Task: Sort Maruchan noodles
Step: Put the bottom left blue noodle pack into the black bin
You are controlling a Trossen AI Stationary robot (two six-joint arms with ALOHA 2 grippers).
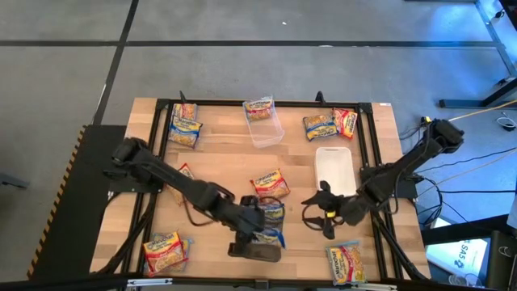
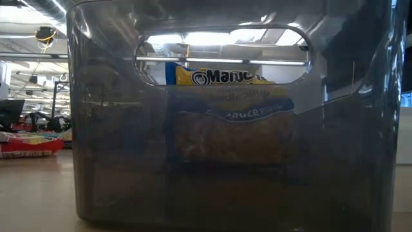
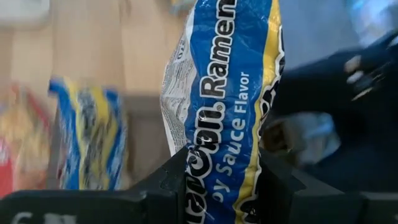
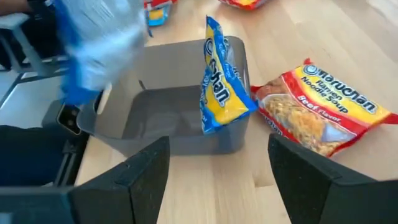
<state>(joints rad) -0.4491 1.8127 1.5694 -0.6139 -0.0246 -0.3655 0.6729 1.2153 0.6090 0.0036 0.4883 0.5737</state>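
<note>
My left gripper [image 1: 260, 220] hangs over the dark grey tray [image 1: 242, 250] near the table's front edge. It is shut on a blue-banded Maruchan noodle packet [image 3: 230, 93], which shows blurred above the tray [image 4: 93, 43] in the right wrist view. Another blue packet [image 4: 221, 81] stands on edge in the tray [image 4: 180, 118], leaning against its wall. It also shows through the tray's handle slot [image 2: 225, 77]. To the tray's right, my right gripper [image 4: 217, 180] is open and faces it, holding nothing. A red packet [image 4: 323, 115] lies flat on the table beside the tray. My left gripper pinches the blue packet between its two fingers [image 3: 174, 180] near one short end [image 3: 224, 186]. The rest of the packet reaches out lengthwise beyond the fingers. The gripper slants downward from the table's left side. The packet is lifted clear, above the dark grey tray.
A white tray [image 1: 334, 170] stands right of centre, and a clear tub [image 1: 265, 129] with one packet sits at the far middle. Loose packets lie at the far left [image 1: 184, 125], far right [image 1: 329, 124], centre [image 1: 271, 183], near left [image 1: 166, 250] and near right [image 1: 346, 263].
</note>
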